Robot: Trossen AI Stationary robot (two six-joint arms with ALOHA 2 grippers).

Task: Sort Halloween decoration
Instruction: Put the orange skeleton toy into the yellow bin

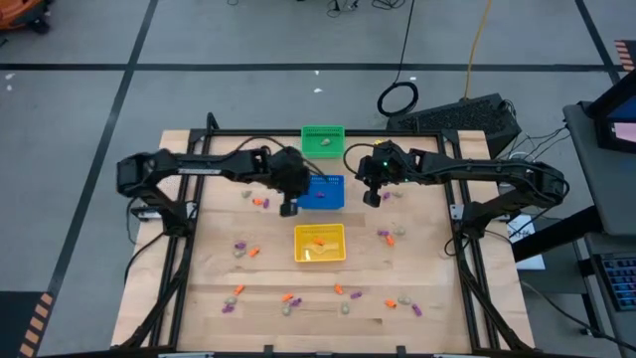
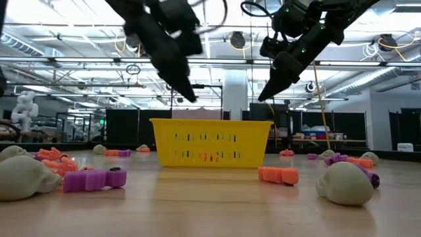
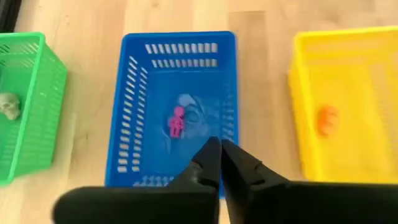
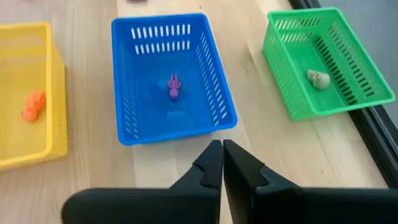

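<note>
- Left gripper (image 1: 289,208), fingers clenched and empty, hangs at the blue basket (image 1: 322,191)'s left edge, centre frame.
- Right gripper (image 1: 372,198), also clenched, hangs beside its right edge.
- A purple trinket (image 3: 176,121) lies inside; what look like other trinkets (image 1: 288,297) scatter across the lower table (image 1: 209,249).

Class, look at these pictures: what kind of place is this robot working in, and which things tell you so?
Probably a robotics lab or workshop hall. The wooden table stands on a grey taped floor, exposed ceiling pipes run overhead, and a keyboard sits beside the table.
</note>
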